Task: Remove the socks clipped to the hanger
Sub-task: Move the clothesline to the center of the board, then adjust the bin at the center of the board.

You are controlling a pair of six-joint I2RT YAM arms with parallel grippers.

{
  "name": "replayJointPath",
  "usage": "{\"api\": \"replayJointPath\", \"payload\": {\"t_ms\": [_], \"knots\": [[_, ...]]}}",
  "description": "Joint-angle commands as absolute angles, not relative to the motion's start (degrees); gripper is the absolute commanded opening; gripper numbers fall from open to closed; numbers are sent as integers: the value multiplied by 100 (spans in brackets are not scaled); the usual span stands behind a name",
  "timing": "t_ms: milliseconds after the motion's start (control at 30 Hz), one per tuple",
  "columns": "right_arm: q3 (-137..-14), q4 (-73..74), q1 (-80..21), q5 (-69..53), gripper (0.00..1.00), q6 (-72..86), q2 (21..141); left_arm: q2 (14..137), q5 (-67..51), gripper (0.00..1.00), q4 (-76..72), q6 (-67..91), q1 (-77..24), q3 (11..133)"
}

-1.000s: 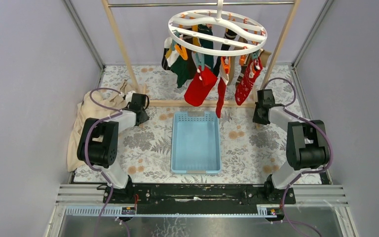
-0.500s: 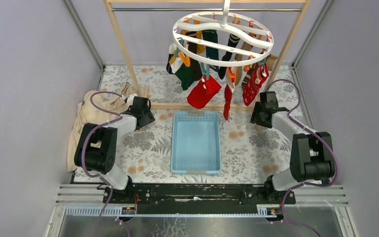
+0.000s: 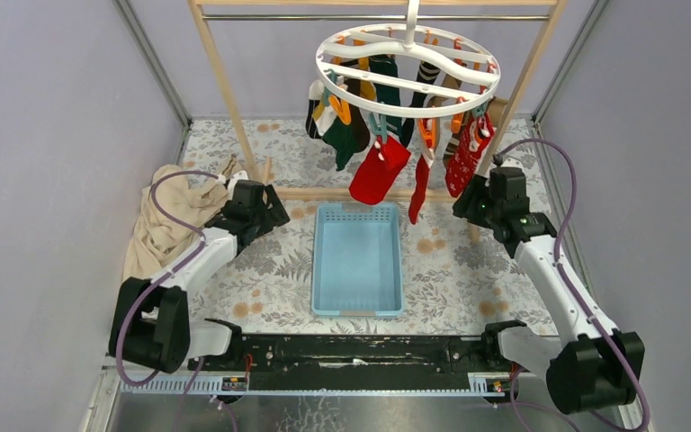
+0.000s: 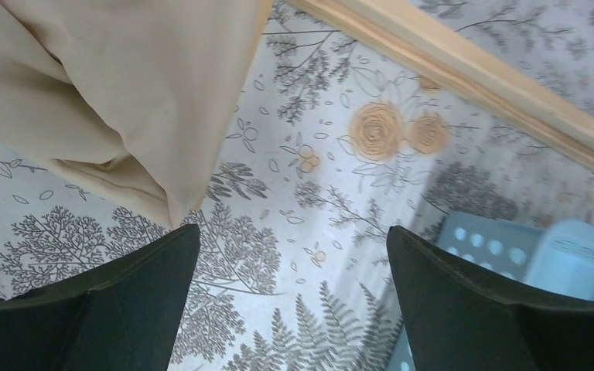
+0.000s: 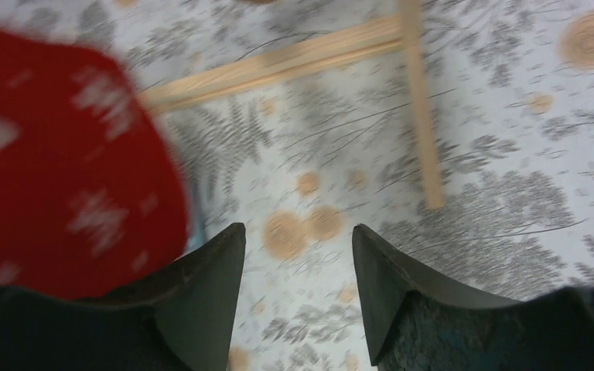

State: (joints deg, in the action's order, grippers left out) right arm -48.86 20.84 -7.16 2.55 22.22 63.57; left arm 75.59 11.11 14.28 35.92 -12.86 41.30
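Nothing removed yet: socks [image 3: 378, 171] hang clipped on the far hanger [image 3: 408, 61] (basket [image 3: 317, 261] holds 0); left gripper [image 4: 292, 236] and right gripper [image 5: 298, 232] gape empty.

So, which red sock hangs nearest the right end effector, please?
The white-patterned red sock at the hanger's right edge; the two plainer red socks hang further left.

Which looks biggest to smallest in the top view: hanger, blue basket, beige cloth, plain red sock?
1. hanger, though it hangs nearer the camera, so flattered
2. blue basket
3. beige cloth, partly hidden
4. plain red sock
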Motion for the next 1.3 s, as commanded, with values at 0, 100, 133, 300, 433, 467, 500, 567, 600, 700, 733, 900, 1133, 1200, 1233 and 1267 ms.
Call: {"api": "replayJointPath", "payload": {"t_ms": [0, 100, 133, 300, 433, 467, 500, 567, 600, 700, 733, 900, 1133, 1200, 1233, 1267], "knots": [[-4922, 2408, -1476, -68, 60, 2656, 5855, 7045, 853, 99, 1697, 3770, -1369, 4073], [-4955, 2574, -2212, 272, 58, 2863, 5806, 6721, 857, 99, 1802, 3844, -1519, 4058], [-4935, 2601, -2418, 334, 58, 2951, 5796, 6602, 860, 99, 1837, 3875, -1565, 4018], [-4758, 2607, -3469, 670, 57, 3340, 5684, 5949, 906, 99, 2091, 4031, -2059, 3992], [-4608, 2624, -4269, 1034, 57, 3542, 5748, 5550, 1107, 99, 2220, 4272, -2612, 3921], [-4590, 2646, -4426, 1147, 57, 3590, 5824, 5494, 1116, 99, 2223, 4339, -2728, 3901], [-4588, 2686, -4575, 1279, 57, 3612, 5940, 5459, 1140, 99, 2241, 4413, -2865, 3895], [-4564, 2735, -4835, 1579, 57, 3657, 6190, 5451, 1299, 99, 2246, 4553, -3169, 3910], [-4568, 2779, -4929, 1738, 57, 3683, 6333, 5487, 1439, 99, 2273, 4605, -3354, 3944], [-4535, 2753, -5096, 2044, 56, 3739, 6669, 5720, 1827, 99, 2423, 4680, -3816, 4091], [-4509, 2694, -5122, 2088, 56, 3723, 6745, 5798, 1929, 99, 2441, 4695, -3931, 4125], [-4359, 2437, -5142, 2238, 42, 3544, 7046, 6158, 2460, 99, 2648, 4929, -4557, 4291], [-3904, 2222, -5142, 2100, 15, 3365, 6797, 6965, 3167, 92, 3244, 5547, -5637, 4937], [-3815, 2288, -5142, 2071, 11, 3329, 6624, 7283, 3387, 89, 3442, 5830, -6001, 5098], [-3774, 2334, -5142, 2058, 10, 3320, 6521, 7435, 3484, 88, 3546, 6003, -6160, 5165], [-3707, 2374, -5142, 2066, 9, 3349, 6390, 7562, 3622, 88, 3673, 6181, -6320, 5248]]}}
